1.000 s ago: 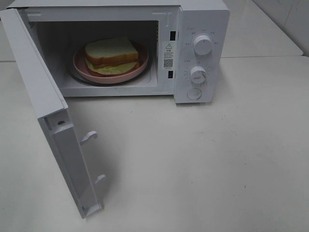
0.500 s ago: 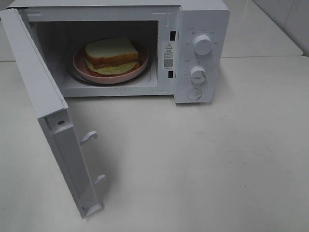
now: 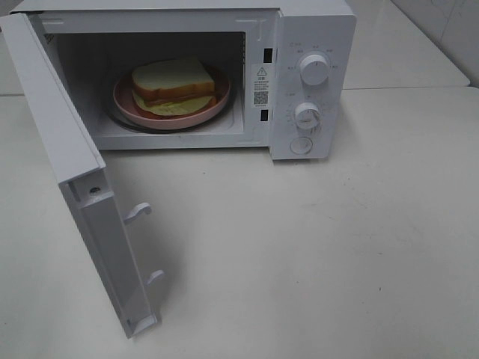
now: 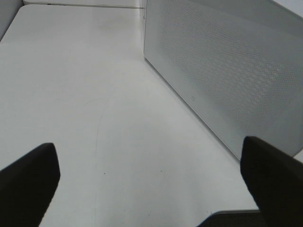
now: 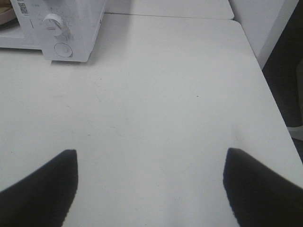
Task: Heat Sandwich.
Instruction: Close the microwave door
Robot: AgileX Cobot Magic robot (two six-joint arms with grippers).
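Note:
The sandwich [image 3: 174, 85], white bread with yellow-green and reddish filling, lies on a round pink plate [image 3: 217, 105] inside the open white microwave [image 3: 314, 30]. The microwave door [image 3: 82, 187] hangs wide open toward the front left. No gripper shows in the exterior high view. My left gripper [image 4: 151, 184] is open, its fingers [image 4: 28, 184] wide apart over the bare table, beside the perforated outer face of the door [image 4: 227, 71]. My right gripper [image 5: 151, 189] is open over the table, away from the microwave's control panel [image 5: 61, 28].
The microwave front has two knobs [image 3: 314, 69] [image 3: 307, 115] and a round button [image 3: 301, 145]. The white table [image 3: 337, 247] stretches in front and to the right. Its right edge [image 5: 265, 80] shows in the right wrist view, with a second tabletop behind.

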